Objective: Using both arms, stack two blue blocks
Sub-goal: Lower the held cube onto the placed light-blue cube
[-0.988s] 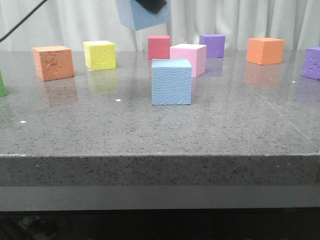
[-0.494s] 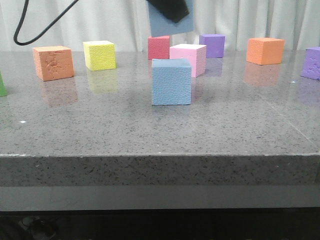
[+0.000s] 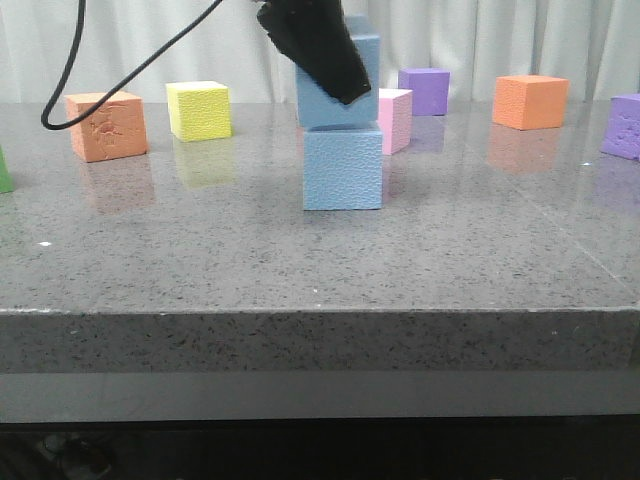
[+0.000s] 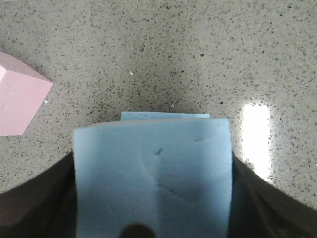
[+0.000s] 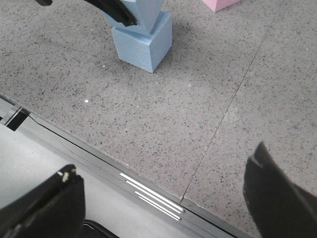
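A light blue block [image 3: 343,168] stands on the grey table near its middle. My left gripper [image 3: 322,45] is shut on the second blue block [image 3: 362,85] and holds it on or just above the first one, slightly tilted. In the left wrist view the held block [image 4: 153,173] fills the space between the dark fingers, and a strip of the lower block [image 4: 166,116] shows beyond it. My right gripper [image 5: 163,198] is open and empty over the table's front edge; its view shows both blue blocks [image 5: 143,44] far off.
Other cubes stand at the back: an orange one [image 3: 106,125], a yellow one [image 3: 199,109], a pink one [image 3: 396,118] close behind the stack, a purple one [image 3: 424,91], another orange one [image 3: 531,101] and a purple one [image 3: 624,126] at the right edge. A black cable [image 3: 120,75] hangs at the left.
My left gripper has come down and to the right with the blue block, from high above the table to the top of the standing blue block. The cable has swung lower.
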Available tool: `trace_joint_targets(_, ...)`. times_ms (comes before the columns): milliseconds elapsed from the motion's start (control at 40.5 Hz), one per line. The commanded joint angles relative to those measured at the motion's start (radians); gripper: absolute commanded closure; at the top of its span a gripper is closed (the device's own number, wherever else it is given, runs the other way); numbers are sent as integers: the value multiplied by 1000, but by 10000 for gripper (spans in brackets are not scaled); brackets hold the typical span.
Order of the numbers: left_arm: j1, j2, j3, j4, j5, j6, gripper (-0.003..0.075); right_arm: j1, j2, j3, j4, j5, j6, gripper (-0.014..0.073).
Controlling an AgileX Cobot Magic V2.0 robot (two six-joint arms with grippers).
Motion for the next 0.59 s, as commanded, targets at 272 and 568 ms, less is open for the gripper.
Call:
trace_joint_targets(272, -7, -55, -25, -87, 29, 74, 412, 1, -5, -25, 8, -62, -2, -60)
trace_joint_targets(568, -7, -55, -25, -57, 26, 76, 332, 1, -5, -25, 8, -62, -2, -60)
